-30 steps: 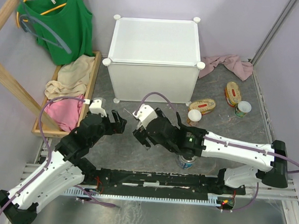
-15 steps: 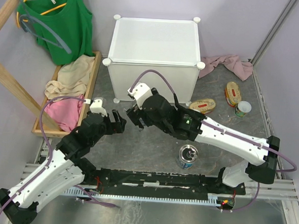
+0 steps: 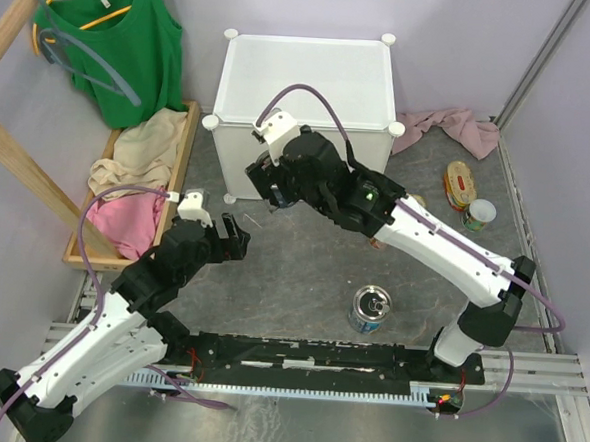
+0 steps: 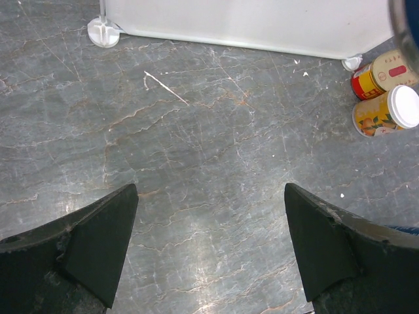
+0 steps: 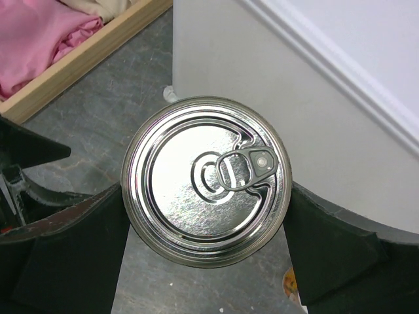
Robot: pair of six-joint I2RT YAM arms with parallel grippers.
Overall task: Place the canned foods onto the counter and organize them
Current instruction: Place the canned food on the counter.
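Observation:
My right gripper (image 3: pixel 275 185) is shut on a tall silver-topped can (image 5: pixel 206 180) and holds it in the air in front of the counter's (image 3: pixel 309 82) front wall (image 5: pixel 262 78), near its left corner. The second tall can (image 3: pixel 371 308) stands on the floor near the arm bases. One oval gold tin (image 3: pixel 461 184) and a small white-topped can (image 3: pixel 481 213) lie at the right. Another oval tin (image 4: pixel 386 70) and small can (image 4: pixel 393 111) sit by the counter's foot, mostly hidden under my right arm in the top view. My left gripper (image 3: pixel 229 239) is open and empty above bare floor (image 4: pixel 209 216).
A wooden tray (image 3: pixel 183 164) of folded clothes lies left of the counter. A green top (image 3: pixel 125 50) hangs on a wooden rack behind it. A pink cloth (image 3: pixel 451 125) lies at the counter's right. A wall rail runs along the right side.
My right gripper has risen and moved back and left with the tall can, from the floor's middle to the counter's front. The left arm has barely moved.

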